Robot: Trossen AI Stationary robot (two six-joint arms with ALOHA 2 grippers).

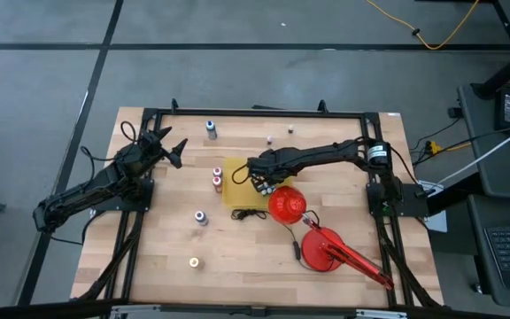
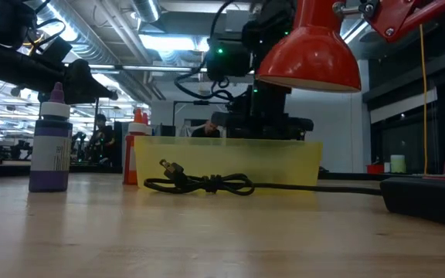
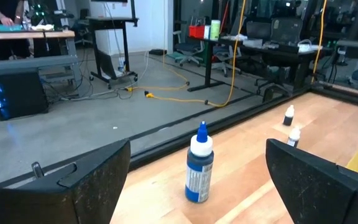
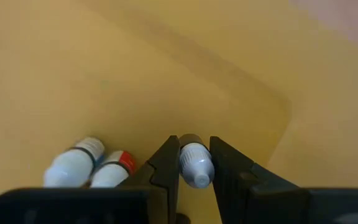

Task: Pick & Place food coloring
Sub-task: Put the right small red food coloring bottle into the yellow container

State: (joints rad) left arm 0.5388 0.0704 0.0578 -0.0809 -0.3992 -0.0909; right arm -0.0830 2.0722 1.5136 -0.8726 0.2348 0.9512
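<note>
Right hand holds a small bottle over the yellow tray

Right wrist view shows the right hand (image 4: 195, 171) closed on a small pale bottle (image 4: 196, 163), pinched between its two fingers with the yellow tray (image 4: 166, 68) floor right beneath. Two more bottles (image 4: 92, 167) stand upright on that floor just beside the hand, one with a red band. That points to the tray being the collecting spot, and the held bottle looks about ready to be let go there; whether it already touches the floor cannot be told.

From above, the right hand (image 1: 257, 174) sits over the tray (image 1: 234, 190) near the middle of the worktop (image 1: 343, 266), close to a red lamp (image 1: 287, 206). Other bottles stand loose on the wood: a blue-topped bottle (image 1: 211, 129) at the far edge, two red-topped bottles (image 1: 217, 176) touching the tray's side, a purple-topped bottle (image 1: 201, 217) and a yellow-topped bottle (image 1: 194, 262) nearer the front.

The left hand (image 1: 168, 145) waits wide open and empty, with the blue-topped bottle (image 3: 199, 165) standing upright ahead of its fingers, probably lined up as the next pick.
</note>
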